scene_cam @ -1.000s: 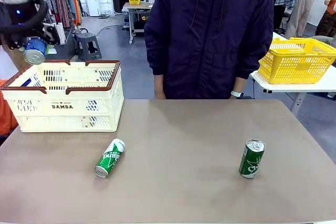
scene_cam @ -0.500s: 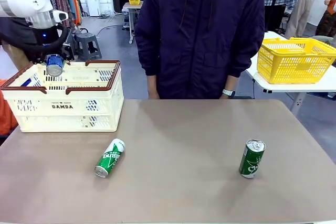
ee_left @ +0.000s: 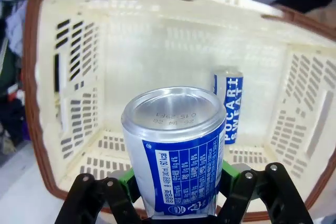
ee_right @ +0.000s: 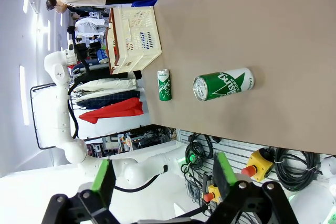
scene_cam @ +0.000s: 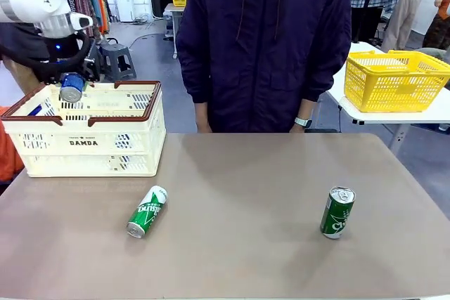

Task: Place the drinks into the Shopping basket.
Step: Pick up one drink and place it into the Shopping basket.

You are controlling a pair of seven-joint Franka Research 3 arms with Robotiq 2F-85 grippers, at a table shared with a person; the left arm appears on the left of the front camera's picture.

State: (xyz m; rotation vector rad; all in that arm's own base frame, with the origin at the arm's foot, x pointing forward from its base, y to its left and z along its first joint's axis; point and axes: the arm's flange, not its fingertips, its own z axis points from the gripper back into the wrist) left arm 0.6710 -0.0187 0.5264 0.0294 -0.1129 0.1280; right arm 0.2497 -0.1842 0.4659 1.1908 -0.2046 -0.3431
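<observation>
left gripper (scene_cam: 72, 86) pinching a blue can (ee_left: 176, 150) between its green pads, hanging over the open top of the basket (scene_cam: 91, 144), near the far-left corner. past the held can, down inside the basket, a second blue can (ee_left: 227, 106) by the wall. right gripper (ee_right: 163, 176) spread wide, nothing in it. ahead of it on the table (scene_cam: 246, 173): upright green can (scene_cam: 337, 212) closer, lying green can (scene_cam: 146, 211) farther off, near the basket. person (scene_cam: 267, 47) stands at the far edge.
</observation>
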